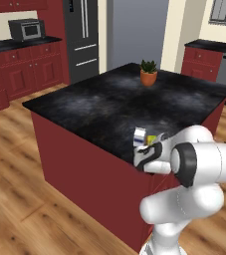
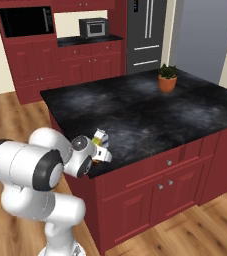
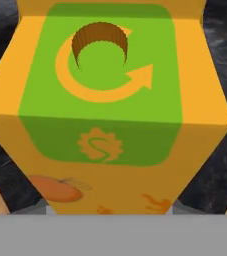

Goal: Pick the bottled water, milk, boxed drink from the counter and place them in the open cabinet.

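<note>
The boxed drink [image 3: 102, 100], orange-yellow with a green top, stands upright right in front of the hand camera. My gripper [image 3: 106, 209] is shut on its sides, low down. From the base views the gripper [image 1: 152, 151] is at the near edge of the black counter [image 1: 109, 104], with a sliver of the yellow box [image 1: 152, 140] above the hand. The white and blue milk [image 1: 140, 136] carton stands just behind the box, touching or nearly touching it. The milk [image 2: 101, 137] also appears past the hand [image 2: 98, 153]. The bottled water and the open cabinet are out of view.
A potted plant [image 1: 148, 72] stands at the far side of the counter island. Red base cabinets with knobs [image 2: 160, 195] sit under the counter's edge. A dark fridge [image 1: 83, 35] and a small oven [image 1: 27, 29] line the back wall. Wood floor surrounds the island.
</note>
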